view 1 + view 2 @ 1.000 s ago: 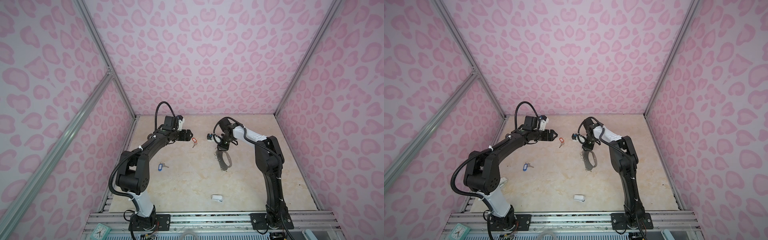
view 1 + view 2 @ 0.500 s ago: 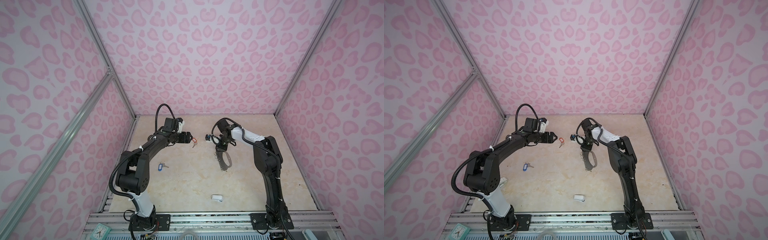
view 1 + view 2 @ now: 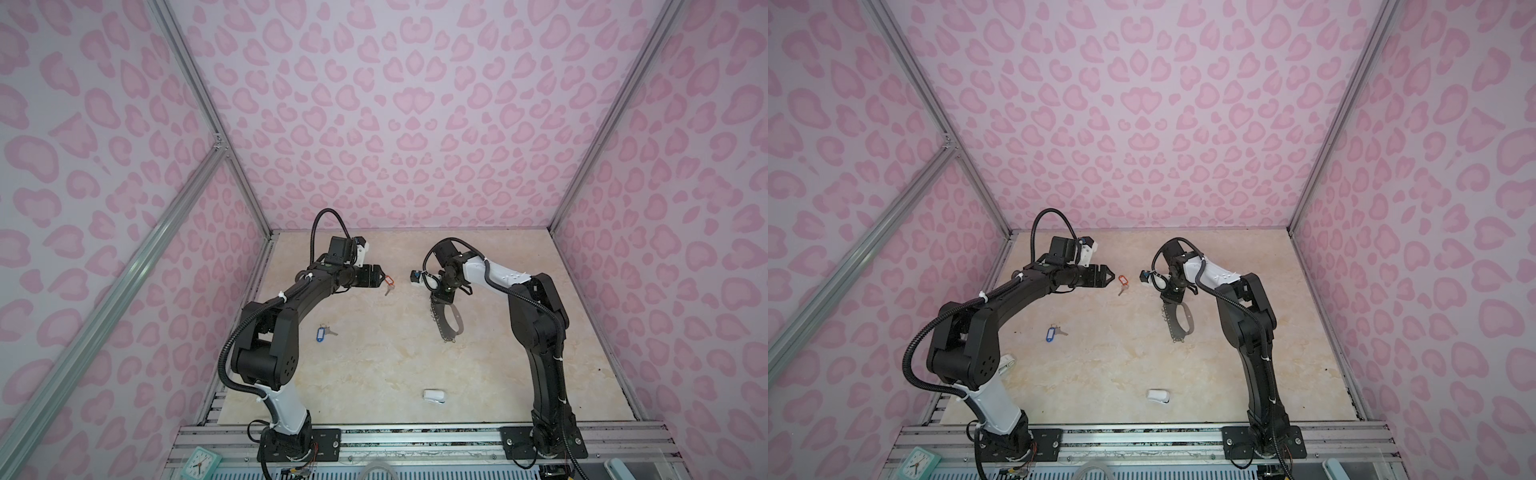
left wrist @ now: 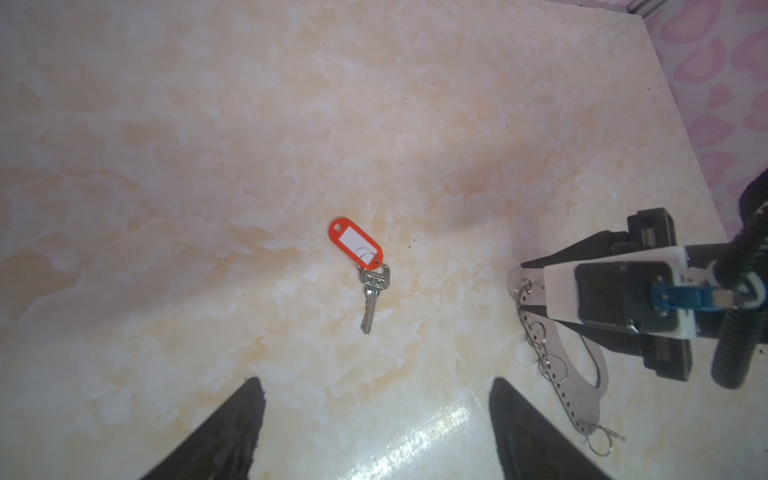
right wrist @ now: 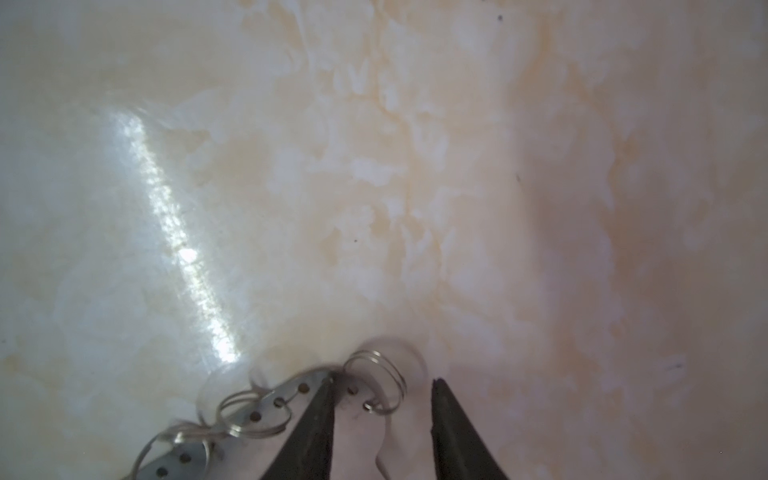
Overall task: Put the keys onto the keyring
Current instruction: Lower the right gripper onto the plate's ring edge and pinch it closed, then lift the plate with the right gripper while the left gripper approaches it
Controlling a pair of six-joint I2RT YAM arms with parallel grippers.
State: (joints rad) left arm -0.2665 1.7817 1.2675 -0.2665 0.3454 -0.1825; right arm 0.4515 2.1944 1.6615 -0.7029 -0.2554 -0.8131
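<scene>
The key with the orange tag [image 4: 356,248] lies flat on the table just ahead of my open left gripper [image 4: 376,381], which hovers close by with nothing between its fingers [image 3: 380,279]. The blue-tagged key [image 3: 321,333] lies alone nearer the left arm's base. The grey keyring [image 3: 446,321] lies flat at centre right, its wire rings along one edge [image 5: 376,382]. My right gripper [image 5: 381,380] points down over the plate's far end. Its jaws stand apart on either side of that end, one finger over the plate and a gap at the other.
A small white rounded object [image 3: 434,395] lies near the table's front edge. A small clock [image 3: 201,463] sits on the front rail. Pink patterned walls close in the table on three sides.
My left gripper has dropped slightly closer to the orange-tagged key. The right gripper's jaws have narrowed a little around the keyring's end.
</scene>
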